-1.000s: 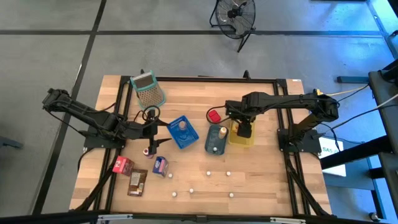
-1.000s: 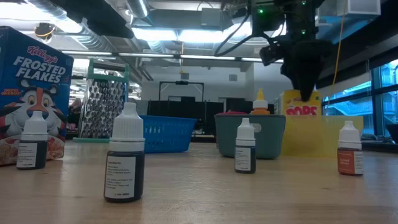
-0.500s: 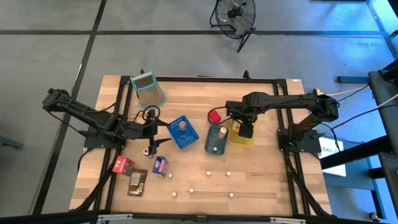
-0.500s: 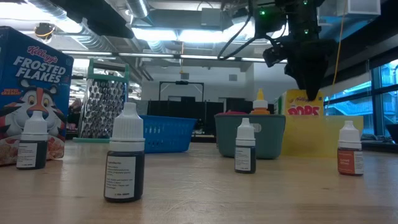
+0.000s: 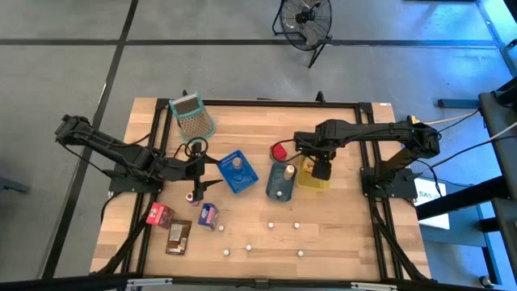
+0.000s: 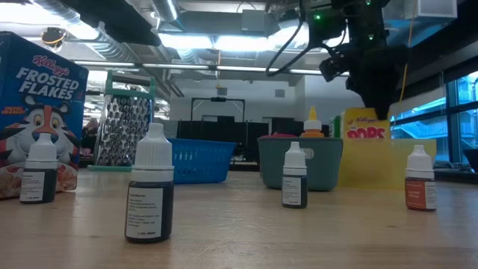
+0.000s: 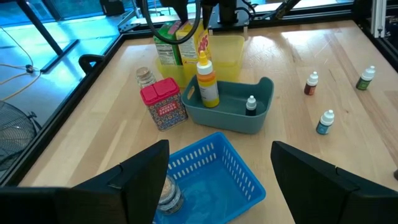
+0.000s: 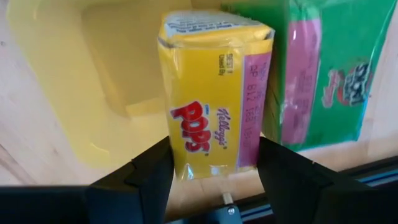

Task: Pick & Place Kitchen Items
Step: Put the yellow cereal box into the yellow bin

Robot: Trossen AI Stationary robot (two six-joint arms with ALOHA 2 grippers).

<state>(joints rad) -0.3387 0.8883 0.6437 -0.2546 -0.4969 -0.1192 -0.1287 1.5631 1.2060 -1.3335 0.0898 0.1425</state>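
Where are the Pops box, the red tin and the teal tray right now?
Pops box (image 8: 214, 99): right wrist view, yellow front panel by the logo.
Red tin (image 7: 163, 104): left wrist view, its label side.
Teal tray (image 7: 264, 93): left wrist view, its far-end rim.

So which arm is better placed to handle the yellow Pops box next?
The right: its gripper straddles the Pops box over the yellow tray; the left gripper hovers open by the blue basket.

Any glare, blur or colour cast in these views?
Low view: ceiling lights glare, and the right claw is backlit to a silhouette. Left wrist view: blue cast on the floor beyond the wooden table. Right wrist view: yellow Pops cereal box is sharp.
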